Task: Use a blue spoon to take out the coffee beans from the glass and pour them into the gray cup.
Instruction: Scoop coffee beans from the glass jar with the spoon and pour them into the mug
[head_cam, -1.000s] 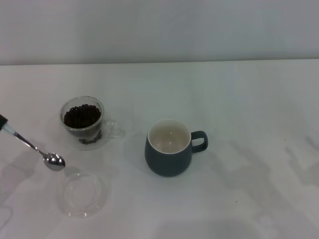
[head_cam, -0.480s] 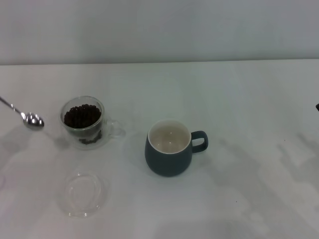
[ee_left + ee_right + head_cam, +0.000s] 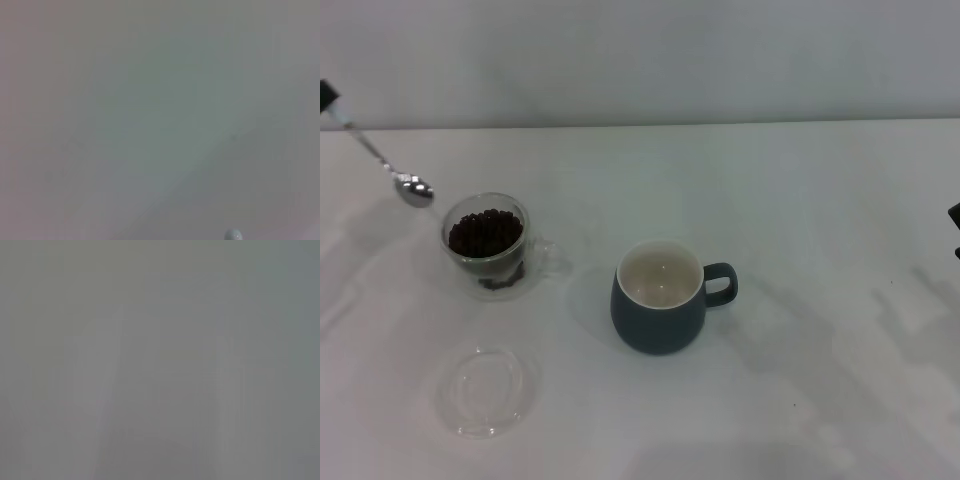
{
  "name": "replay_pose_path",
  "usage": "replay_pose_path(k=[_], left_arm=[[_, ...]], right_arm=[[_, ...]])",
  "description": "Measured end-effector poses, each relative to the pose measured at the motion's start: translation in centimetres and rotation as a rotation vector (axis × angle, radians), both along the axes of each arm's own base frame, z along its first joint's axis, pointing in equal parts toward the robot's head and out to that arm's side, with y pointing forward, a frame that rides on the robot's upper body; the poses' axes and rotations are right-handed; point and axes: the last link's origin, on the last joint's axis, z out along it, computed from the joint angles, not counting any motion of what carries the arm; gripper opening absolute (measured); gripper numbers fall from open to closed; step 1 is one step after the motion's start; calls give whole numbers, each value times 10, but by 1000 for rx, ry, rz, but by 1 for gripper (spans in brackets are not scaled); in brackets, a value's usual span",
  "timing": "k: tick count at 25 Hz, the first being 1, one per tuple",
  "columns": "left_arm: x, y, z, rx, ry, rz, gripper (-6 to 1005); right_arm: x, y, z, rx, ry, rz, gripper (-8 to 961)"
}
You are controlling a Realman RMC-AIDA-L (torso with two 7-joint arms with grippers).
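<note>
The silver spoon (image 3: 413, 189) hangs in the air at the far left of the head view. Its shiny bowl looks empty and sits just behind and left of the glass's rim. The thin shaft slants up to the picture's left edge, where a dark bit of my left gripper (image 3: 327, 96) is shut on the handle. The glass (image 3: 486, 246) stands on the table, filled with dark coffee beans (image 3: 484, 232). The gray cup (image 3: 660, 297) stands at centre with its cream inside bare and its handle to the right. Only a dark sliver of my right gripper (image 3: 954, 216) shows at the right edge.
A flat clear round glass dish (image 3: 485, 388) lies on the white table (image 3: 800, 200) in front of the glass. A pale wall rises behind the table's far edge. Both wrist views show only blank pale surface, but for a small pale rounded tip at the bottom edge of the left one.
The spoon rose from beside the clear dish, swung out left, then moved back and right to hover by the glass's rim. A sliver of the right gripper came into view.
</note>
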Motion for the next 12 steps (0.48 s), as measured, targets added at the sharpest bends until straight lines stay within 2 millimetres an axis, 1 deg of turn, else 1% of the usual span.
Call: replay_pose_path(k=[5,9,12], left_arm=[[15,19,-15,-42,67,-1,123],[29,34,-31,-82,144,-6,124],[33,42,-38,-94,192,4,124]], right_arm=[[-1,1,0,15,-27,4,650],[-1,3,0,19,-37,7,650],[-1,3,-1,21,-47,3,650]])
